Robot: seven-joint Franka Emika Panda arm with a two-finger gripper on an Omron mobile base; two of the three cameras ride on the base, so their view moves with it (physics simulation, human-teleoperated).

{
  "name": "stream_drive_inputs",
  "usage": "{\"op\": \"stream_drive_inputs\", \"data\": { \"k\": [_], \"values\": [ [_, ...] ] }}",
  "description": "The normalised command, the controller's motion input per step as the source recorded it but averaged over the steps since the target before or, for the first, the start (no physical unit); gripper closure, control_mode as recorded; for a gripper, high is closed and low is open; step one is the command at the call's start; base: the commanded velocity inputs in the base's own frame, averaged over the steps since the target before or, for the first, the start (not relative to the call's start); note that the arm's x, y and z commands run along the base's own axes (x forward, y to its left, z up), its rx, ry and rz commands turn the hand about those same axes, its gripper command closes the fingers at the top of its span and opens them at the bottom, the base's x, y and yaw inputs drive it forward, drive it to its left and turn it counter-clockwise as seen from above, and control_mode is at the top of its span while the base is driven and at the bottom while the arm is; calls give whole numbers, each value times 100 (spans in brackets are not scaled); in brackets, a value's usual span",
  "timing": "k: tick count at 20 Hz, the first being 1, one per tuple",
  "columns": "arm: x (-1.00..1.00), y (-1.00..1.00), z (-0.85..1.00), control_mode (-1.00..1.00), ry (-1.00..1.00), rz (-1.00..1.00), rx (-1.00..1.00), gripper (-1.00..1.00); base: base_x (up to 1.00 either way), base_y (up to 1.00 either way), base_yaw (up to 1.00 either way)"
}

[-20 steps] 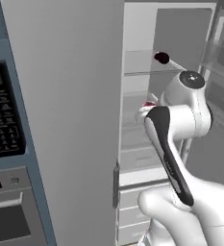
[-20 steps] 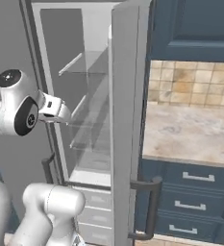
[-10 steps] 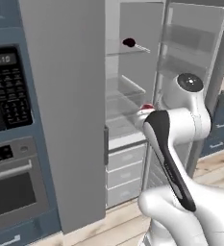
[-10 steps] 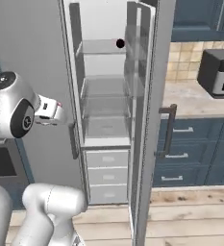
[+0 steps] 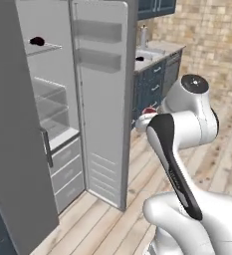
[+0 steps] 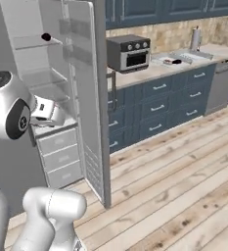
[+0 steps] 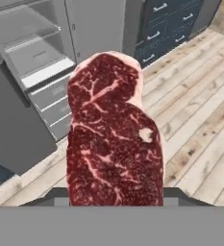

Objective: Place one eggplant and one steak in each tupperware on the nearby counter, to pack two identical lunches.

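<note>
At the far left the fridge (image 6: 61,98) stands open, and an eggplant (image 5: 37,41) sits on its top shelf. The gripper (image 6: 54,113) is clamped on a steak (image 7: 114,134), which stands upright between the jaws in front of the open fridge door (image 5: 103,94). To the right runs the counter (image 6: 149,68), carrying a toaster oven (image 6: 127,52) and, further along, something dark near the sink (image 6: 184,58); whether that lies in a tupperware is too small to tell. The step in hand looks like carrying the steak to the counter. To do it well, the robot should keep the grip firm, swing clear of the door edge, and release only once low over a container.
</note>
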Motion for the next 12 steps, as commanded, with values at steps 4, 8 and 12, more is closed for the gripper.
{"op": "stream_drive_inputs", "data": {
  "k": [4, 8, 12],
  "values": [
    [0, 0, 0, 100, 0, 0, 0, 100, -67, 10, -88],
    [0, 0, 0, 100, 0, 0, 0, 100, 62, -47, -67],
    [0, 0, 0, 100, 0, 0, 0, 100, 100, -32, -32]
  ]
}}
